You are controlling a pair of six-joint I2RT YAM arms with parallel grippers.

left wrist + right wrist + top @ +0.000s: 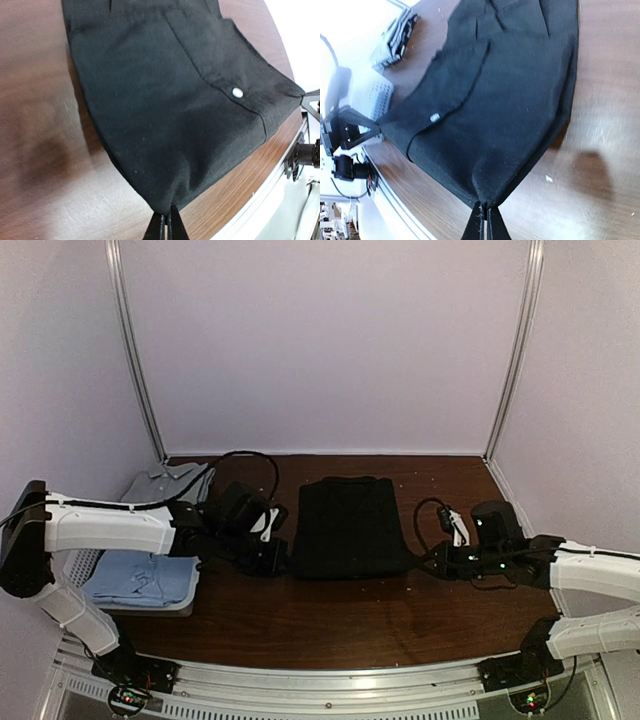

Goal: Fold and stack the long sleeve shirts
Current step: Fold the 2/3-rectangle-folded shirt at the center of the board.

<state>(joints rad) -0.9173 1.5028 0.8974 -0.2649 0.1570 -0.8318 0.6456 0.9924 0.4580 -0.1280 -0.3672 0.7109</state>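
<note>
Left wrist: end effector (165,212) tight on shirt (160,110)

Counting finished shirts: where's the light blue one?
Top view, left edge of the table: the light blue shirt lies folded, nearer than the greyish shirt, left of the black shirt.

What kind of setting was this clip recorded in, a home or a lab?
Most likely a lab robot cell, not a home: plain pale panel walls on metal frame posts, a dark wooden table, and the left arm and right arm bolted to an aluminium rail.
</note>
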